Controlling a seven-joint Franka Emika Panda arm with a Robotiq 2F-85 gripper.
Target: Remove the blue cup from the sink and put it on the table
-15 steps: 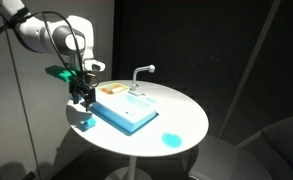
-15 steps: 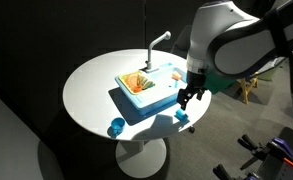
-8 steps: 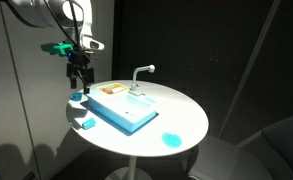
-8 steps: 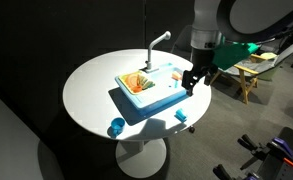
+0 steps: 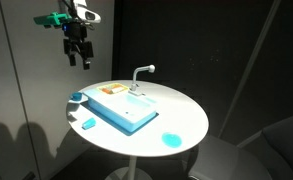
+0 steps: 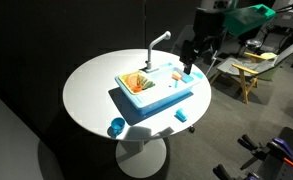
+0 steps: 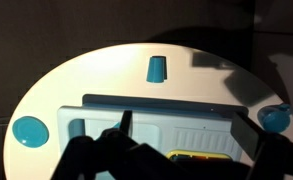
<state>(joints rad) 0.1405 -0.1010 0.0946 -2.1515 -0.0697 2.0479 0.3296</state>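
Note:
The blue cup rests on the white table, just off a corner of the light-blue sink. In the wrist view the cup lies on the tabletop beyond the sink's long edge. My gripper hangs high above the table edge, well clear of the cup. It is open and holds nothing.
A flat blue disc lies on the table. A small blue rounded piece sits by the sink. The white faucet rises from the sink beside an orange-tan patch.
The gripper has risen from just above the cup at the table edge to high above it, staying open. The cup has stayed on the table.

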